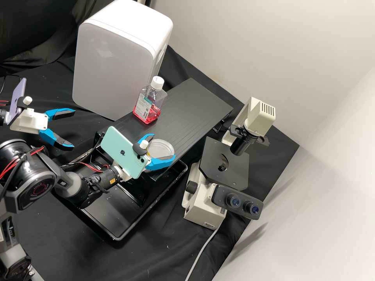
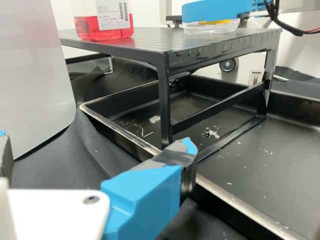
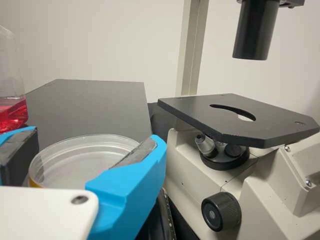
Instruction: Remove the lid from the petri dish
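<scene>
The petri dish [image 3: 80, 157] on the platform [image 1: 195, 109] is grasped by the right tool [image 1: 162, 148]; the left tool [image 1: 67, 128] is held open

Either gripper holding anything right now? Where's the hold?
Left gripper holds nothing. Right gripper: fingers appear closed on the petri dish lid, one on each side of its rim.

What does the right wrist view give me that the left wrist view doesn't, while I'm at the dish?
Right wrist view: the microscope stage with its hole, the objective lenses beneath it and the focus knob. Left wrist view: the black tray, the rack legs standing in it and the white box. Both: the petri dish with the right gripper at it, the flask of red liquid and the rack top.
</scene>
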